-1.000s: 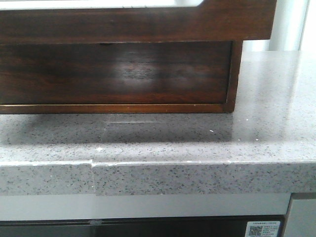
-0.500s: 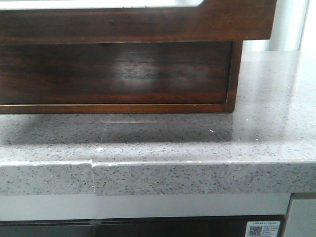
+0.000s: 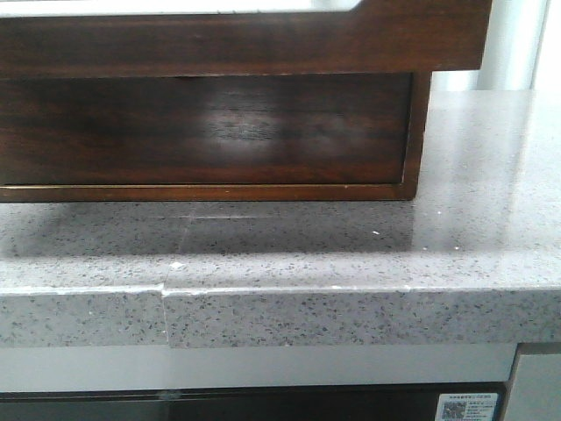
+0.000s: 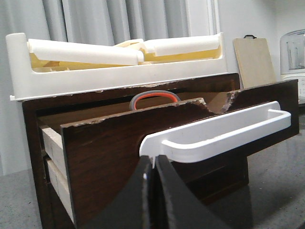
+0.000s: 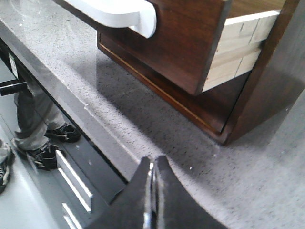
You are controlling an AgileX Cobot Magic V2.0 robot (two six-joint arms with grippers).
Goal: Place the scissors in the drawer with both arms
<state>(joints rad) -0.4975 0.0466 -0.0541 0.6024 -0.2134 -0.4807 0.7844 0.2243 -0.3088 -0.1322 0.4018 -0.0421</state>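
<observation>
The scissors [image 4: 155, 97] lie inside the pulled-out drawer [image 4: 114, 152], one orange-lined loop showing. Left gripper [image 4: 152, 168] and right gripper [image 5: 152, 168] are both pressed together, empty.

We see no change across the past second from the front: drawer [image 3: 245, 44] and counter [image 3: 351, 254] look unmoved.

I see a speckled grey stone countertop [image 3: 456, 254] with a seam, grey curtains [image 4: 119, 21] behind, a wooden board [image 4: 254, 61] against the pale wall, drawer fronts [image 5: 71, 183] below, someone's sneakered feet [image 5: 45, 148].
</observation>
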